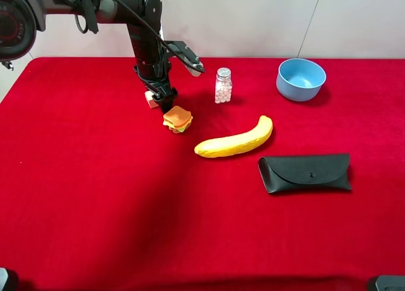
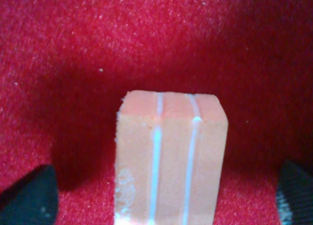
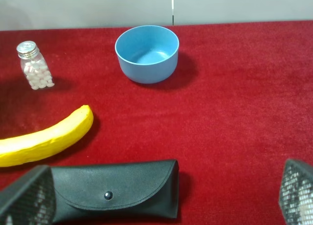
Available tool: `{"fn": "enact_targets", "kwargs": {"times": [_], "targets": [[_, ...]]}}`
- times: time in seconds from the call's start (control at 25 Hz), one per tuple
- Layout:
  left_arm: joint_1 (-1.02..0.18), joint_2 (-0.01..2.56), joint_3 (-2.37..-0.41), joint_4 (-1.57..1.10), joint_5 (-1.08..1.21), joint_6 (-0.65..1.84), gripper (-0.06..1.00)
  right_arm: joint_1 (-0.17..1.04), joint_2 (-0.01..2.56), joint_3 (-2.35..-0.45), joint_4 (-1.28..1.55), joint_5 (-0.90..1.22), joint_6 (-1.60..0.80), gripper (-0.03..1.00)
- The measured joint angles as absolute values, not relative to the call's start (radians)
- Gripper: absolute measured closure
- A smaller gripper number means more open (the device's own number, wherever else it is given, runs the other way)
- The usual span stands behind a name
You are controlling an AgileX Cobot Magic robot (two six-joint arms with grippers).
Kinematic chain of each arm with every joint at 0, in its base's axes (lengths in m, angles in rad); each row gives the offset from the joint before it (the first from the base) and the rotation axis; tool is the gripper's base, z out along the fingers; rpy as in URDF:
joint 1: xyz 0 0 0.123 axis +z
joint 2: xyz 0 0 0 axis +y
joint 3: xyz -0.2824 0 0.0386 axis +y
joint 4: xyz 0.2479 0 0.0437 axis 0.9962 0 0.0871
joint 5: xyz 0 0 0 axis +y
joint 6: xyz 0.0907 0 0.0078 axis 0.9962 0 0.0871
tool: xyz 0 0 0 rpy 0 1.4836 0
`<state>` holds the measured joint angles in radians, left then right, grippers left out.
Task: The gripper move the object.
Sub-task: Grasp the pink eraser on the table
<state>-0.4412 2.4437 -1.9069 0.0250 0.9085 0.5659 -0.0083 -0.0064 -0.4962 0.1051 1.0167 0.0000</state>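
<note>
The object (image 1: 150,99), a small cream and pinkish-orange block, lies on the red cloth at the back left. In the left wrist view it (image 2: 171,161) fills the middle, with two pale lines along its top. My left gripper (image 1: 162,99) is down over it, open, with the block between the two dark fingertips (image 2: 29,198), which stand wide apart and do not touch it. My right gripper (image 3: 161,200) is open and empty, its fingertips (image 3: 24,198) well above the near right part of the table.
A toy sandwich (image 1: 178,119) sits just in front of the block. A yellow banana (image 1: 234,141), a pill bottle (image 1: 223,85), a blue bowl (image 1: 300,79) and a black glasses case (image 1: 304,172) lie to the right.
</note>
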Motion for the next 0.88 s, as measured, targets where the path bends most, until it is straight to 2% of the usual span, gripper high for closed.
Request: {"fn": "enact_targets", "kwargs": {"times": [0.24,0.48,0.88], "targets": [[-0.441,2.444,-1.907,0.025,0.909,0.566,0.37,-0.008,-0.006,-0.496,0.105,1.017,0.0,0.27],[-0.44,2.444,-1.907,0.025,0.909,0.566,0.63,-0.008,-0.006,-0.496,0.105,1.017,0.0,0.27],[-0.44,2.444,-1.91,0.023,0.909,0.567,0.68,-0.008,-0.006,-0.496,0.105,1.017,0.0,0.27]]}}
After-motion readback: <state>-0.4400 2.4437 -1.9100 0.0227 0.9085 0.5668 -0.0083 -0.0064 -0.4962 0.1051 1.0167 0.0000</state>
